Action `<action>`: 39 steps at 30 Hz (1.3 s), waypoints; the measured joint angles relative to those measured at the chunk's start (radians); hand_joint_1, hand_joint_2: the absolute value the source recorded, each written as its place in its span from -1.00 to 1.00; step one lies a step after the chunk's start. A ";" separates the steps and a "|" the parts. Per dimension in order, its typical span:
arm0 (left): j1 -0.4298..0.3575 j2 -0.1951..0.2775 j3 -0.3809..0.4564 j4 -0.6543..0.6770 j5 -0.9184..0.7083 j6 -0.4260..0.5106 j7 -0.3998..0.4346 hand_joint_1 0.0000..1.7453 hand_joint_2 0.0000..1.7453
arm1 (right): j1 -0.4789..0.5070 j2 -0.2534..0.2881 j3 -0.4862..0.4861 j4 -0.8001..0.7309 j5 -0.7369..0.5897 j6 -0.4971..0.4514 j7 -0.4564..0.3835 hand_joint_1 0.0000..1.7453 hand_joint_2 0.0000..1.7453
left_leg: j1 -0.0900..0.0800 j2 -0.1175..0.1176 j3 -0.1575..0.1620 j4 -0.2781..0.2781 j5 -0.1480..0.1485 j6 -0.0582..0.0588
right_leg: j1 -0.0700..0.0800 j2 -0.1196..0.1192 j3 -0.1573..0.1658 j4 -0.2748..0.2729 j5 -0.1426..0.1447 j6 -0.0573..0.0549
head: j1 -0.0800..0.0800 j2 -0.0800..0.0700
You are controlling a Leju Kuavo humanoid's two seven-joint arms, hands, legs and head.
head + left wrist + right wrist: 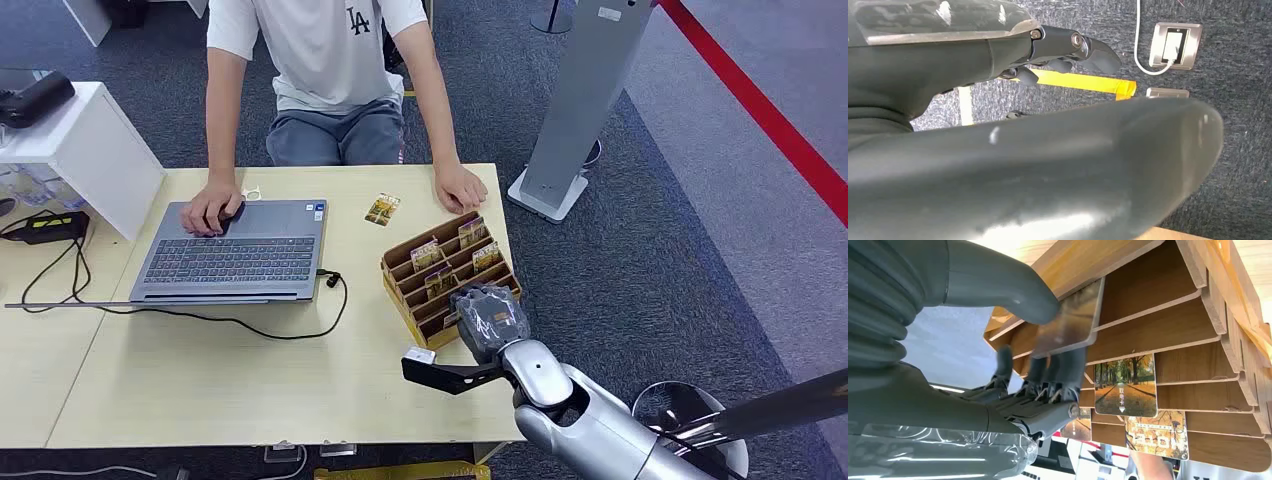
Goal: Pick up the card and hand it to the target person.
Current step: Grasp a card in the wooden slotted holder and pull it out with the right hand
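Wooden slots of the rack (1168, 305) carry several cards, and one card (1070, 320) in a front slot is pinched between the thumb and fingers (1048, 385) of the right hand (487, 318). The pinch is best kept firm while the card is drawn out along its slot, so that the neighbouring cards are not dragged. Once free, it should be carried over the surface (250, 370) toward the person (330, 70) seated opposite. The left hand (1068, 47) hangs over the floor, fingers open and extended, holding nothing.
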 joint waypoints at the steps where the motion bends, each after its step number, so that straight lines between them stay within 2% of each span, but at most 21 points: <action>1: 0.000 0.000 0.000 0.000 0.000 0.000 0.000 -1.00 -1.00 | 0.000 0.000 0.000 0.000 0.000 0.000 0.000 0.46 1.00 | 0.000 0.000 0.000 0.000 0.000 0.000 | 0.000 0.000 0.000 0.000 0.000 0.000 | 0.000 0.000; 7: 0.000 0.000 0.000 0.000 0.001 0.000 0.000 -1.00 -1.00 | -0.002 0.004 0.000 0.005 0.000 -0.002 -0.001 0.51 1.00 | 0.000 0.000 0.000 0.000 0.000 0.000 | 0.000 0.000 0.000 0.000 0.000 0.000 | 0.000 0.000; 15: 0.000 0.000 0.000 0.000 0.002 0.000 0.000 -1.00 -1.00 | -0.004 0.007 0.000 0.006 -0.001 -0.003 -0.005 0.91 1.00 | 0.000 0.000 0.000 0.000 0.000 0.000 | 0.000 0.000 0.000 0.000 0.000 0.000 | 0.000 0.000; 27: 0.000 0.001 -0.001 0.000 -0.011 -0.014 -0.019 -1.00 -1.00 | -0.005 0.008 -0.001 -0.001 0.003 -0.003 0.003 0.88 1.00 | 0.000 0.000 0.000 0.000 0.000 0.000 | 0.000 0.000 0.000 0.000 0.000 0.000 | 0.001 0.000; 34: 0.000 0.002 -0.001 0.000 -0.004 -0.010 -0.015 -1.00 -1.00 | -0.017 -0.009 -0.011 -0.076 0.041 -0.001 0.043 0.88 1.00 | 0.000 0.000 0.000 0.000 0.000 0.000 | 0.000 0.000 0.000 0.000 0.000 0.000 | 0.000 0.000; 39: 0.001 0.002 -0.001 0.000 0.001 -0.004 -0.013 -1.00 -1.00 | -0.052 -0.032 -0.033 -0.192 0.126 -0.079 0.072 0.88 1.00 | 0.000 0.000 0.001 0.000 0.000 0.000 | 0.000 0.000 0.000 0.000 0.000 0.000 | 0.000 0.000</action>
